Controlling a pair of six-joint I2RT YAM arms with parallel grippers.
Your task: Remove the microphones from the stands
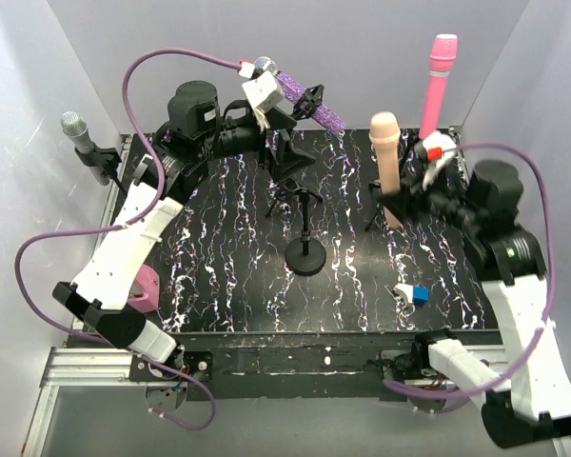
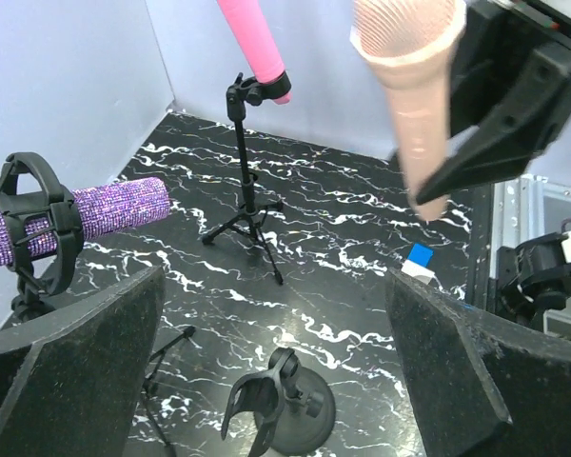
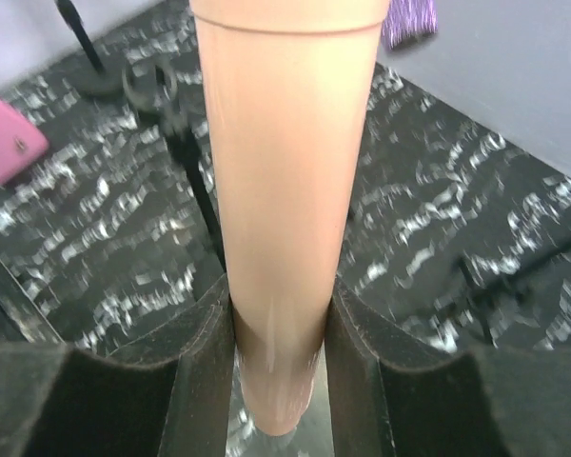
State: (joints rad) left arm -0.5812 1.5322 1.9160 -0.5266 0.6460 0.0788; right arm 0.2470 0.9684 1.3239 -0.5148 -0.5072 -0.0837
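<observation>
A peach microphone is held upright in the air at the back right, and my right gripper is shut on its lower handle. In the right wrist view the handle fills the gap between both pads, and its rounded end hangs free below my right gripper. A thin black stand pole shows just behind it. My left gripper is open and holds nothing; it hovers over an empty round-base stand. In the top view my left gripper is at the back centre, beside a purple glitter microphone.
The purple microphone rests in a shock-mount stand. A pink microphone sits on a tripod stand at the back right. A silver microphone stands at the far left. A pink object and a blue-white block lie near the front.
</observation>
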